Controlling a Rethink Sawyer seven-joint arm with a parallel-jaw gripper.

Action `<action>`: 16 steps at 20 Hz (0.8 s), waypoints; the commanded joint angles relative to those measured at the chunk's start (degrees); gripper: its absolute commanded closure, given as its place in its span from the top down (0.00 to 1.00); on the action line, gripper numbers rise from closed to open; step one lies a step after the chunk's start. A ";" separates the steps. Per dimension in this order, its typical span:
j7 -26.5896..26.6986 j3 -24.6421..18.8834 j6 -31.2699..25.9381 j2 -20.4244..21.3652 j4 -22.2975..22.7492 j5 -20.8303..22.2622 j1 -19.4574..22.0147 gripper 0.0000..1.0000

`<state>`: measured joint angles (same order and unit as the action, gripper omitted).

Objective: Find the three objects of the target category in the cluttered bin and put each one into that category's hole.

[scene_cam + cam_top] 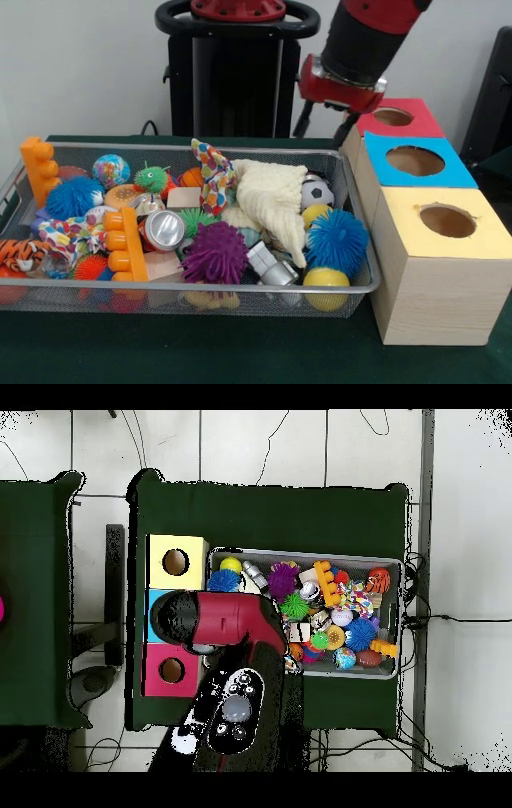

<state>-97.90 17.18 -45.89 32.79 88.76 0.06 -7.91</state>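
Observation:
My gripper (325,122) hangs open and empty above the bin's far right corner, beside the red box (418,112). In the overhead view the arm (230,620) covers the gripper and most of the blue box (153,600). The wire bin (240,290) holds a purple spiky ball (214,252), two blue spiky balls (336,238) (72,196), a drink can (164,230), a cream cloth (272,196), a small soccer ball (318,192), yellow balls (326,286) and orange blocks (126,244). The red, blue (461,173) and yellow (406,226) boxes each have a round hole on top.
The three boxes stand in a row tight against the bin's right side in the front view. A tall orange block (38,168) leans at the bin's far left corner. In the overhead view the bin (396,565) lies right of the yellow box (156,548) and red box (150,676).

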 commanded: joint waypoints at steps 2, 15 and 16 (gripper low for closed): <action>-1.44 -2.88 5.27 -4.17 -1.00 7.07 3.00 1.00; -6.22 -6.23 12.65 -4.23 2.69 6.70 3.68 1.00; -6.40 -6.87 14.41 -4.63 3.24 6.41 4.11 1.00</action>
<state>-97.90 17.02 -39.90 31.03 88.86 5.80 -5.91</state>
